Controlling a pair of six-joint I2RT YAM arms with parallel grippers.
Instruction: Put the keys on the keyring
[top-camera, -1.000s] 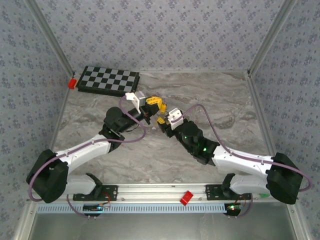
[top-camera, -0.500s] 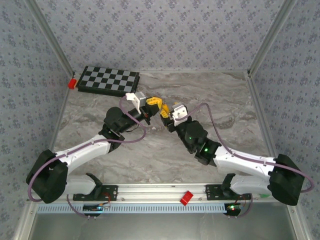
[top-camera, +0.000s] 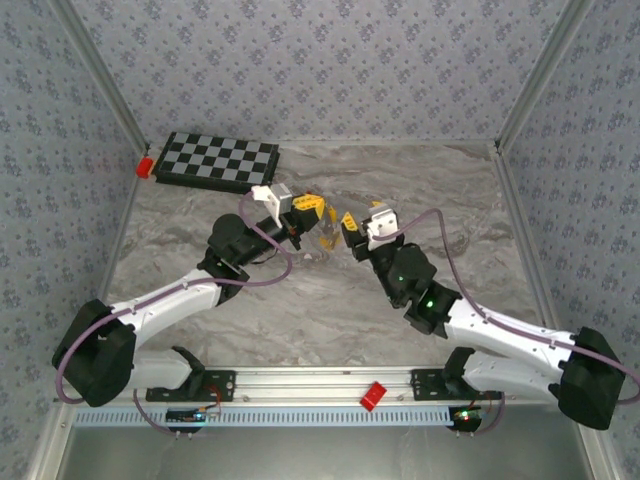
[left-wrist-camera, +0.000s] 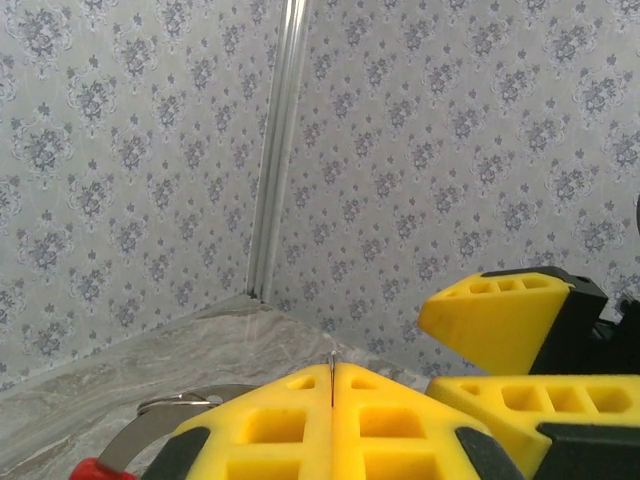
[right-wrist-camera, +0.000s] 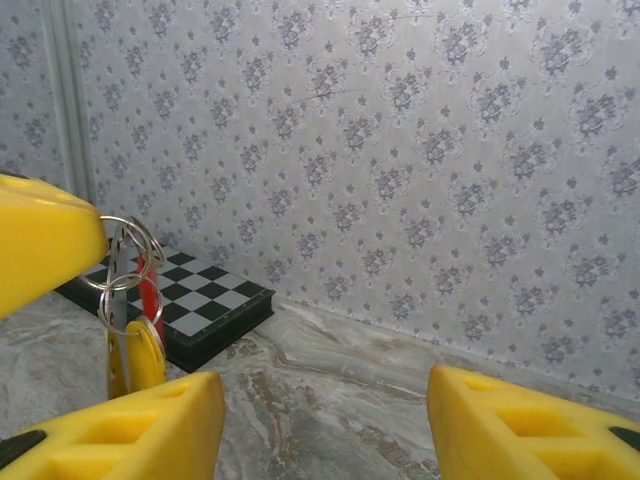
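Over the grey marble table (top-camera: 450, 200), the yellow-padded right hand (right-wrist-camera: 325, 385) has drawn back rightward, apart and empty. The left hand (top-camera: 308, 206) stays clamped on the thin grey wire keyring (right-wrist-camera: 130, 262); a yellow-headed key (right-wrist-camera: 146, 355) dangles there, apparently threaded.

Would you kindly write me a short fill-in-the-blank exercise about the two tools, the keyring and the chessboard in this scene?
1. The left tool is ___ on the keyring.
2. The right tool is ___, holding nothing.
3. A key with a ___ head hangs below the keyring.
4. The chessboard lies in the far ___ corner of the table.
Missing words: shut; open; yellow; left.
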